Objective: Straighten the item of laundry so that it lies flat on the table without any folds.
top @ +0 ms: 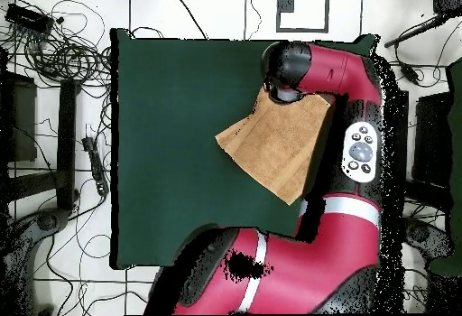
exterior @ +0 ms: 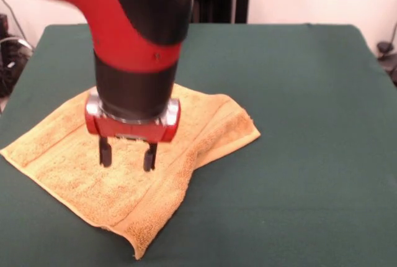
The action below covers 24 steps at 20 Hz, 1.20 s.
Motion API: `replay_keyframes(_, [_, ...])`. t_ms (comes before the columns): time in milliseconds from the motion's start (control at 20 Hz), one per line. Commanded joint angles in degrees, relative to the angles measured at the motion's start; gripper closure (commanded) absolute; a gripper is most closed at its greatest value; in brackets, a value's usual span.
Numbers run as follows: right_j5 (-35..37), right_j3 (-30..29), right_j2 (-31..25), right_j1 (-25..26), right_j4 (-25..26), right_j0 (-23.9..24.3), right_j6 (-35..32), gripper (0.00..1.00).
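Right now I am hovering my gripper (exterior: 128, 154), fingers spread and holding nothing, just over the golden-orange towel (exterior: 74, 177), which is lying rumpled, its right part folded over, on the dark green table (exterior: 310, 124), cables trailing across the surrounding floor (top: 63, 51).

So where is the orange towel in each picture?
Front view: the orange towel lies at lower left on the green table, partly folded over itself, right under the open end effector.
Overhead view: the towel sits right of centre, near the table's upper right edge, partly covered by the red arm.
Shared landmark: the red arm, which reaches over the towel in both views.
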<state>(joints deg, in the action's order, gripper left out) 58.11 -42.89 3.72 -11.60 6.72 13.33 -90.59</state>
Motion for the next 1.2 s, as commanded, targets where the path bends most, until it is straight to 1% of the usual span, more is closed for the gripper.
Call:
replay_keyframes(50, [6.7, -7.3, -2.4, -5.5, -1.2, -1.9, -2.3, 0.00])
replay_keyframes(350, [7.9, -5.2, -2.9, -5.2, -0.5, -1.8, -1.8, 0.00])
replay_keyframes(450, [7.2, -4.7, -3.0, -4.9, -0.1, -1.8, -1.9, 0.00])
replay_keyframes(700, [6.1, -5.2, -3.1, -5.3, -0.3, -1.6, -2.9, 0.00])
replay_keyframes(850, [5.6, -5.4, -3.6, -5.8, -0.3, -1.4, -1.9, 0.00])
replay_keyframes(1000, [6.3, -7.1, -3.5, -8.6, -1.1, -1.5, -2.0, 0.00])
replay_keyframes(1200, [12.4, -9.8, -2.8, -16.0, -2.4, -1.8, 0.1, 0.00])
